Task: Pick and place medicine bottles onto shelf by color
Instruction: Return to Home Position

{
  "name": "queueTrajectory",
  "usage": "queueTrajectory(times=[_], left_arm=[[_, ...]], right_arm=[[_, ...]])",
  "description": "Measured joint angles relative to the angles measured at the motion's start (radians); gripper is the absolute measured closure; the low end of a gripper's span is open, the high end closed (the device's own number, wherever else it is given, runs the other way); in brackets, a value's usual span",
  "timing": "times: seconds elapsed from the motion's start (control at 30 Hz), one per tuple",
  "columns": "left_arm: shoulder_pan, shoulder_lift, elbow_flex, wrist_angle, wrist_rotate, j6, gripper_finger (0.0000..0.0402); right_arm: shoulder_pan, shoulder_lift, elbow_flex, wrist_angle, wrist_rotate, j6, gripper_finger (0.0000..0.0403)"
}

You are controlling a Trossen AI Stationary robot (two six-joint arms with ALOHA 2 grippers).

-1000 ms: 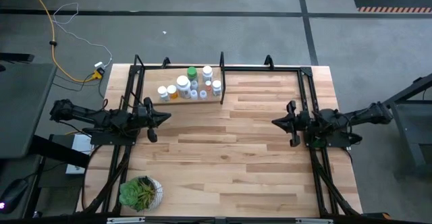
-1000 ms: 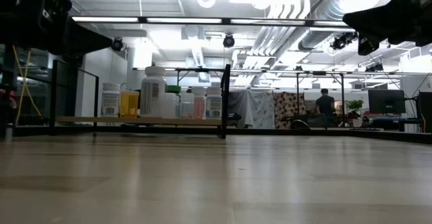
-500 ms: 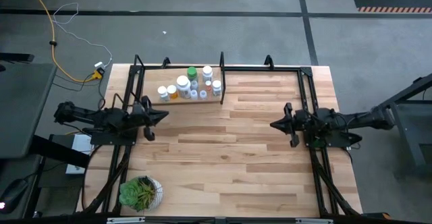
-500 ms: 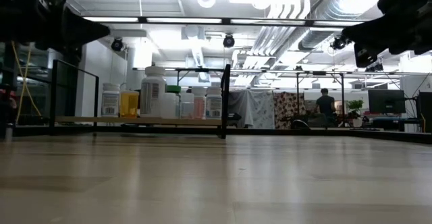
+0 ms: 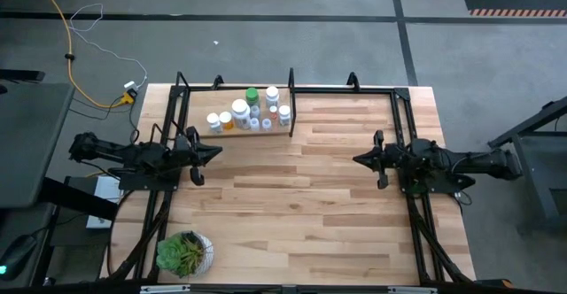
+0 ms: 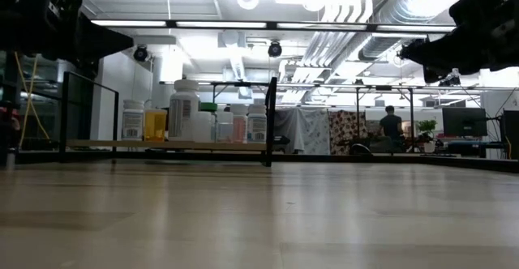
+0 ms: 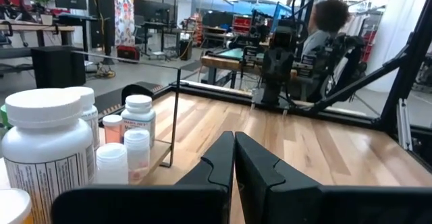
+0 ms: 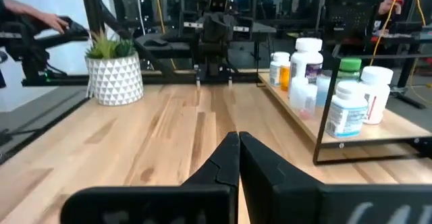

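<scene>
Background: an open workshop with ceiling lights and ducts lies beyond the table; a person (image 6: 391,125) stands far off.
Surface: light-wood table (image 5: 301,197), with a potted plant (image 5: 184,251) at its near left corner, behind and to one side of the left gripper.
Left gripper: the left gripper (image 5: 215,150) hangs over the table's left side, pointing toward the middle. Its fingers (image 7: 219,160) are pressed together with nothing between them.
Right gripper: the right gripper (image 5: 357,160) hangs over the right side, facing the left one, well apart from it. Its fingers (image 8: 226,160) are likewise closed on nothing.
Shelf: the shelf (image 5: 197,121) stands at the far edge, just beside the left gripper's tip on its far side and across the table from the right gripper.
Medicine bottles: the medicine bottles (image 5: 251,110) stand clustered upright on the shelf plank, none in either gripper. Most are white; a green-capped bottle (image 5: 252,93) is at the back, and an orange bottle (image 6: 155,125) stands toward the end nearer the left arm.
</scene>
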Motion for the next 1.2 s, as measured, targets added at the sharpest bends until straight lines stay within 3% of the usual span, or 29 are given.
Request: queueTrajectory(times=[0.2,0.67,0.87,1.2], left_arm=[[0.0,0.032,0.0,0.0,0.002,0.0,0.0398],[0.0,0.193,0.0,-0.002,0.006,0.0,0.0398],[0.0,0.142,0.0,0.0,0.006,0.0,0.0398],[0.0,-0.017,-0.001,-0.003,0.006,0.0,0.0398]], right_arm=[[0.0,0.002,0.001,-0.059,0.088,0.003,0.0403],[0.001,-0.006,0.001,-0.061,0.095,0.008,0.0403],[0.003,-0.117,0.001,-0.058,0.095,0.008,0.0403],[0.03,-0.116,0.002,-0.024,0.097,0.007,0.0402]])
